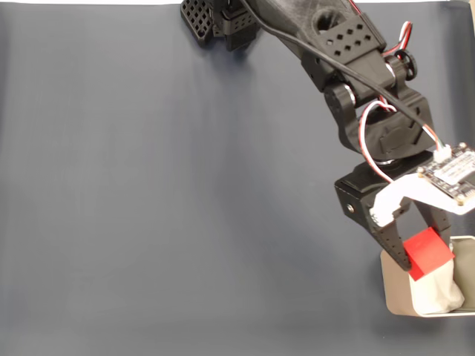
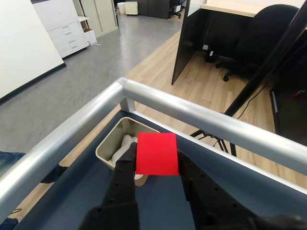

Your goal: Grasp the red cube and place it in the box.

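The gripper (image 1: 424, 261) is closed down to the width of the red cube (image 1: 428, 253), which sits pinched between its two black fingers; in the wrist view the cube (image 2: 156, 154) fills the gap between the fingers (image 2: 125, 165), one pressing on each side face. The cube hangs over the box (image 1: 393, 288), above the box's upper left part as the fixed view shows it, and whether it touches the white lining (image 1: 441, 293) inside cannot be told. The black arm (image 1: 349, 55) reaches from the top edge of the fixed view diagonally down to the right, toward the box, with the wrist bent downward so the fingers point into the box's opening; a white camera mount and a small circuit board (image 1: 453, 172) sit on the wrist just above the box, and red and white wires (image 1: 369, 122) loop along the joints. The box stands on a dark blue table (image 1: 163, 193) in its lower right corner. In the wrist view the box (image 2: 111, 144) lies close against a silver metal rail (image 2: 201, 117) that borders the table, with an office floor and a black chair (image 2: 261, 33) beyond.
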Controlling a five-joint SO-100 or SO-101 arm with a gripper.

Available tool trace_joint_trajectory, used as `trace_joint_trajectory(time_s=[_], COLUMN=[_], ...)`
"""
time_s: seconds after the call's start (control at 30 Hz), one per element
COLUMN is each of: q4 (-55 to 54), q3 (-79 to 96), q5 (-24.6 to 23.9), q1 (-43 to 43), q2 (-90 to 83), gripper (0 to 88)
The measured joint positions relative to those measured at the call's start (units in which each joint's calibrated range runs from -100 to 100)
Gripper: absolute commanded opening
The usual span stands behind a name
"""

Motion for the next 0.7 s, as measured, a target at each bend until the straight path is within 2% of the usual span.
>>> trace_joint_trajectory(time_s=[0.7], q4=[-2.15], q3=[-6.51], q5=[0.63], q1=[-2.6], q2=[8.25], gripper=[0.0])
